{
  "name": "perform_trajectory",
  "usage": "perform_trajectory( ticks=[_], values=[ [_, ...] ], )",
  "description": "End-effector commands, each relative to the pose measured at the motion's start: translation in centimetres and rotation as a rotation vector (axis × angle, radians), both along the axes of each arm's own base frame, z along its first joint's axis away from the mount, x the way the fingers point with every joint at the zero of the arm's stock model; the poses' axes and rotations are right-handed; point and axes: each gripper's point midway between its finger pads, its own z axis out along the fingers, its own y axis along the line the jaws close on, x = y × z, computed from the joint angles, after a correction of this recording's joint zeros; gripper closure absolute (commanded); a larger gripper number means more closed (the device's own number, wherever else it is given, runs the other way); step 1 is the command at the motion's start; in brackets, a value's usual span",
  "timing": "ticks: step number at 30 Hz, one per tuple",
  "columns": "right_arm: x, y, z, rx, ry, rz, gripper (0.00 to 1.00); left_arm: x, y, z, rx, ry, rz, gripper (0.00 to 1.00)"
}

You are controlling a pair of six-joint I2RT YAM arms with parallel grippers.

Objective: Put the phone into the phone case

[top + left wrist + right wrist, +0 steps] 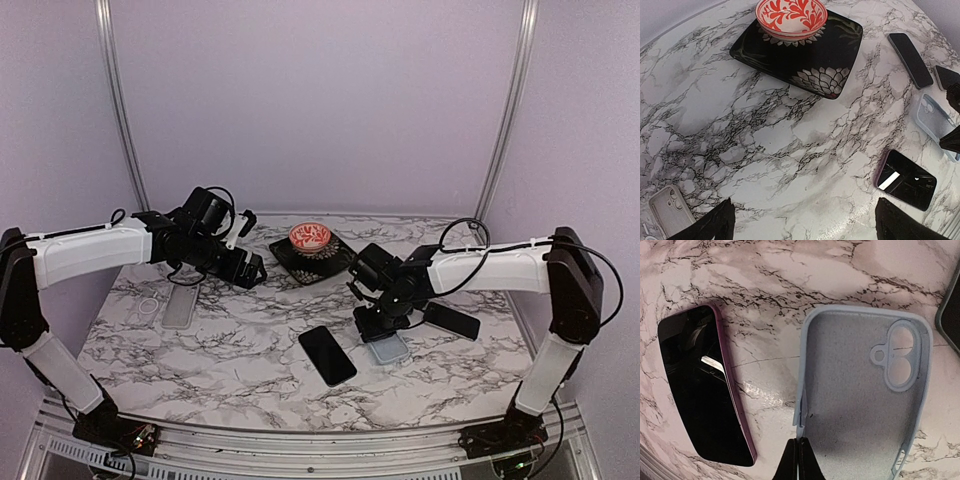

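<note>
Pale-blue silicone phone case [860, 405], probably pliable; clenched right tool [800, 460] at its rim. Purple-edged black phone [705, 385], rigid, likely slippery: grip long edges. Left tool [805, 225] released.

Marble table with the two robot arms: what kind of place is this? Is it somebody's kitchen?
Probably a robot test booth, not a kitchen. Plain lilac walls with silver metal poles box in the white marble-patterned table, and two white-and-black robot arms are bolted at its near edge.
</note>
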Motion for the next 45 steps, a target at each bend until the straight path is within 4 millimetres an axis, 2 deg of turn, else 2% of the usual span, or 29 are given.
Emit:
perform_trajectory(
  ticks=[1,4,6,9,11,12,14,16,18,22,26,32,37,41,45],
  values=[
    [-0.5,1.4,-0.1,0.061,0.044,-0.003,1.00,-0.3,0.3,-0.3,0.010,0.024,0.005,0.01],
    [-1.0,1.4,-0.5,0.037,0.077,0.036,0.97,-0.2,0.3,-0.3,0.011,0.021,0.006,0.01],
    [-0.5,1.0,-0.4,-0.027,0.068,0.063,0.73,-0.2,0.4,-0.3,0.013,0.020,0.008,0.01],
    [1.4,1.5,2.1,-0.071,-0.013,0.083,0.34,-0.2,0.4,-0.3,0.017,0.018,0.007,0.01],
    [2.1,2.8,3.7,-0.075,-0.070,0.098,0.16,-0.2,0.5,-0.3,0.020,0.017,0.010,0.01],
    [2.1,3.6,4.0,-0.077,-0.093,0.114,0.10,-0.1,0.5,-0.3,0.022,0.014,0.011,0.01],
    [0.7,5.6,3.0,-0.073,-0.072,0.170,0.08,-0.1,0.6,-0.2,0.026,0.008,0.013,0.01],
    [-0.6,6.8,1.2,-0.080,-0.013,0.214,0.05,0.0,0.8,-0.3,0.031,0.006,0.017,0.01],
    [-1.1,6.9,0.1,-0.111,0.021,0.222,0.01,-0.1,0.7,-0.5,0.030,0.013,0.015,0.01],
    [-1.5,6.8,-1.1,-0.141,0.064,0.219,0.01,-0.2,0.5,-0.7,0.024,0.025,0.008,0.01],
    [-2.8,6.7,-3.1,-0.204,0.125,0.258,0.01,0.0,0.7,-1.0,0.039,0.022,0.016,0.01],
    [-4.6,7.6,-3.4,-0.202,0.167,0.318,0.01,0.0,0.8,-1.3,0.050,0.027,0.018,0.01],
    [-4.5,8.3,-2.7,-0.178,0.166,0.337,0.01,0.0,0.8,-1.5,0.056,0.029,0.018,0.01],
    [-4.4,8.1,-3.8,-0.206,0.175,0.341,0.01,0.0,0.9,-1.5,0.060,0.029,0.019,0.01],
    [-4.2,8.6,-4.3,-0.207,0.175,0.350,0.07,0.0,0.9,-1.6,0.060,0.032,0.019,0.01]
  ],
)
